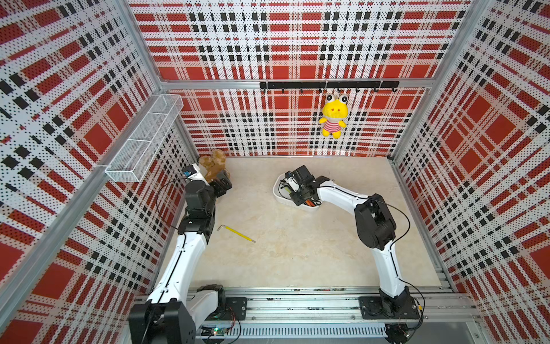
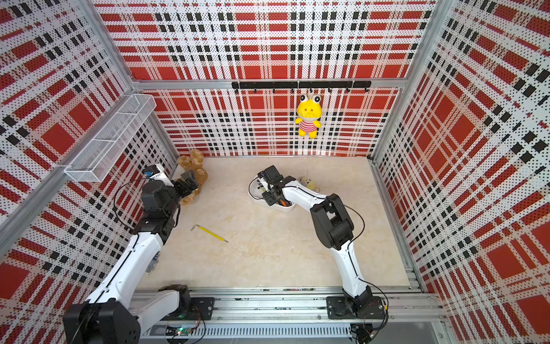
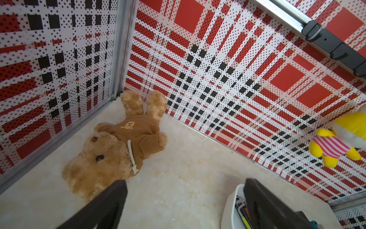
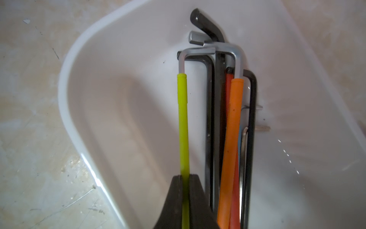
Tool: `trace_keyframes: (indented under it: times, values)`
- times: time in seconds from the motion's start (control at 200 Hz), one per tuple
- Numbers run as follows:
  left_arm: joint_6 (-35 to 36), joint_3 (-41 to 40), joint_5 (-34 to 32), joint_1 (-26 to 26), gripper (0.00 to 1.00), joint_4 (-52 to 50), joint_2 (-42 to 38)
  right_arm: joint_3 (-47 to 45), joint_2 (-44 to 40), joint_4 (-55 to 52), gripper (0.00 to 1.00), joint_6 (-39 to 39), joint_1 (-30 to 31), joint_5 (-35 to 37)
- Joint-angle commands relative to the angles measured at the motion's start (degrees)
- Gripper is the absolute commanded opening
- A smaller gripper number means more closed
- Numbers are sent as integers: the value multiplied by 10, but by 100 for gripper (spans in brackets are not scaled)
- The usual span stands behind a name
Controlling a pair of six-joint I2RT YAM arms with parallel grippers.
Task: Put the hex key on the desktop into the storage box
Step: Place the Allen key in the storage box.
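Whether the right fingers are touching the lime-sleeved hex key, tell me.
Touching. The right wrist view shows the right fingers closed on the lime-sleeved hex key, its sleeve pinched between them with no gap.

Brown teddy bear (image 3: pixel 116 144) on desktop (image 3: pixel 178 188)

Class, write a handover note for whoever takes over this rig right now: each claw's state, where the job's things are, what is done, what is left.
Right claw: shut on the lime-sleeved metal hex key, held inside the shallow white plastic storage box.
Left claw: open, empty, near the brown plush bear.
Done: orange-sleeved, black and silver hex keys already lie in the box.
Left: release the lime key, then fetch the yellow-sleeved hex key lying on the pale marble-patterned desktop.
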Motion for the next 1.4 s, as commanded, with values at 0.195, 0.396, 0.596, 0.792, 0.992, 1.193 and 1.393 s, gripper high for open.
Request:
trace_keyframes:
  times: [0.195, 0.396, 0.596, 0.792, 0.992, 1.193, 1.393]
  values:
    - [1, 0, 8, 8, 99, 14, -3, 7, 25, 2, 0, 2, -5, -2]
    - [0, -1, 8, 8, 99, 14, -3, 6, 24, 3, 0, 3, -5, 8]
    - [0, -3, 7, 8, 99, 14, -5, 6, 5, 4, 17, 6, -5, 8]
    - [-1, -4, 6, 7, 99, 14, -7, -1, -40, 5, 33, 11, -1, 18]
    - [-3, -6, 1, 8, 99, 15, -7, -14, -98, 10, 35, 20, 38, 20]
    - [-7, -13, -7, 8, 99, 22, -11, -24, -104, 44, 37, 38, 132, -20]
    - [-6, -12, -4, 11, 99, 22, -9, 12, -39, 39, 36, 55, 201, -59]
